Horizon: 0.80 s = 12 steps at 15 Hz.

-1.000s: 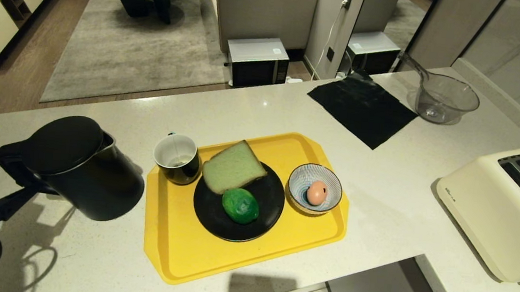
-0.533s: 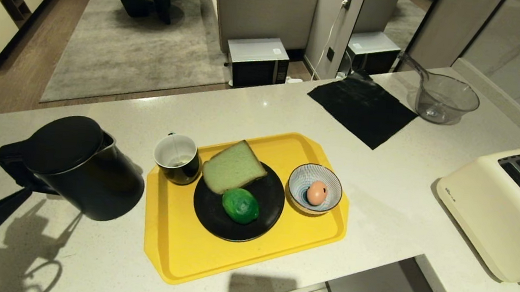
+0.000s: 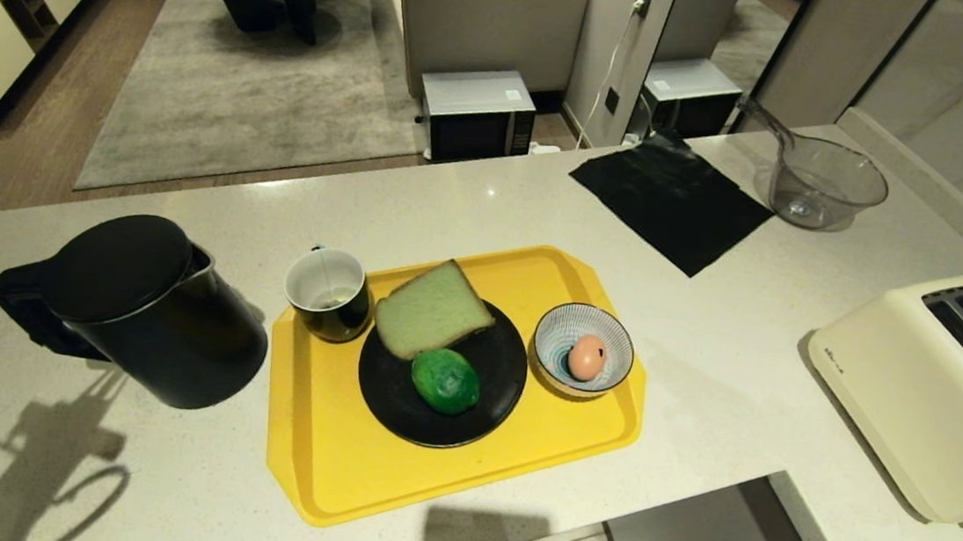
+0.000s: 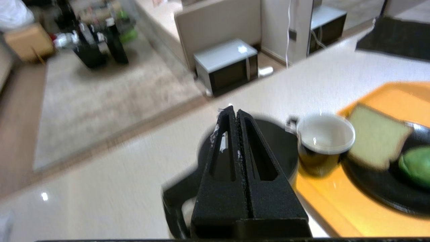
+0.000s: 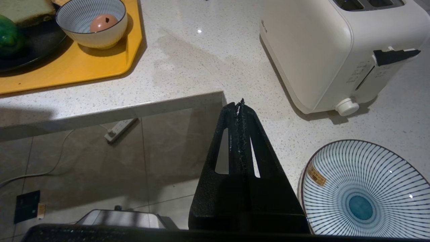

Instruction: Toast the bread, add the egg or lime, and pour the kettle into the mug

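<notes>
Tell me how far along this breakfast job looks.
Apparently finished: bread and lime sit on the black plate, the mug beside them, the kettle upright on the counter. Left gripper and right gripper are shut and empty. Nothing obviously remains.

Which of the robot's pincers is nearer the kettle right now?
The left. The left pincer, shut and empty, hangs just behind the kettle, on its handle side. The right pincer, also shut, sits far off past the counter's edge, near the toaster.
</notes>
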Tool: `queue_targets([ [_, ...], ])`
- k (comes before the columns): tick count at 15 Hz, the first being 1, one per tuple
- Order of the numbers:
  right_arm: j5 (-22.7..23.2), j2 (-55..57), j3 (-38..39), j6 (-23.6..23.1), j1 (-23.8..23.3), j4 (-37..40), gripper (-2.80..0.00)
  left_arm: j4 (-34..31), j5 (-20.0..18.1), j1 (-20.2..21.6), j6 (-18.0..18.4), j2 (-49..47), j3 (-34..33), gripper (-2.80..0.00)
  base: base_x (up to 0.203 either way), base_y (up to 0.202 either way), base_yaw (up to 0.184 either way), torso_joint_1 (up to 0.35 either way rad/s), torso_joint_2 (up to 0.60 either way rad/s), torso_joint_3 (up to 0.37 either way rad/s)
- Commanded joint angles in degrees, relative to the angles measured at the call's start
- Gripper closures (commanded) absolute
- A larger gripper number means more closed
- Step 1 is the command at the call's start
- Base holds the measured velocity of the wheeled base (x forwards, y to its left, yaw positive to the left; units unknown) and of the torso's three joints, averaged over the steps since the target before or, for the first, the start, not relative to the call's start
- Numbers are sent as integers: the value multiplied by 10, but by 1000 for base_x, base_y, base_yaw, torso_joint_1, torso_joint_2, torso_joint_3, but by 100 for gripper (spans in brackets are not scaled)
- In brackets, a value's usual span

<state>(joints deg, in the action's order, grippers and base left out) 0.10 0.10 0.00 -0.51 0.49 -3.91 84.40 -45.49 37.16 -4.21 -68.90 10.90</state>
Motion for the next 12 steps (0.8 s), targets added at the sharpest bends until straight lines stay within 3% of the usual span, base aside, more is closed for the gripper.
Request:
queue_targets([
  [1, 0, 0, 16, 0, 0, 0, 0, -69, 0, -1, -10, 72, 71, 0, 0, 0, 0, 0, 0, 0],
  [3, 0, 0, 16, 0, 0, 0, 0, -198, 15, -8, -14, 123, 146, 0, 0, 0, 0, 0, 0, 0],
  [5, 0, 0, 16, 0, 0, 0, 0, -291, 74, -45, -13, 143, 216, 0, 0, 0, 0, 0, 0, 0],
  [8, 0, 0, 16, 0, 0, 0, 0, -356, 189, -145, 29, 153, 259, 0, 0, 0, 0, 0, 0, 0],
  [12, 0, 1, 16, 0, 0, 0, 0, -487, 373, -323, 110, 217, 291, 0, 0, 0, 0, 0, 0, 0],
])
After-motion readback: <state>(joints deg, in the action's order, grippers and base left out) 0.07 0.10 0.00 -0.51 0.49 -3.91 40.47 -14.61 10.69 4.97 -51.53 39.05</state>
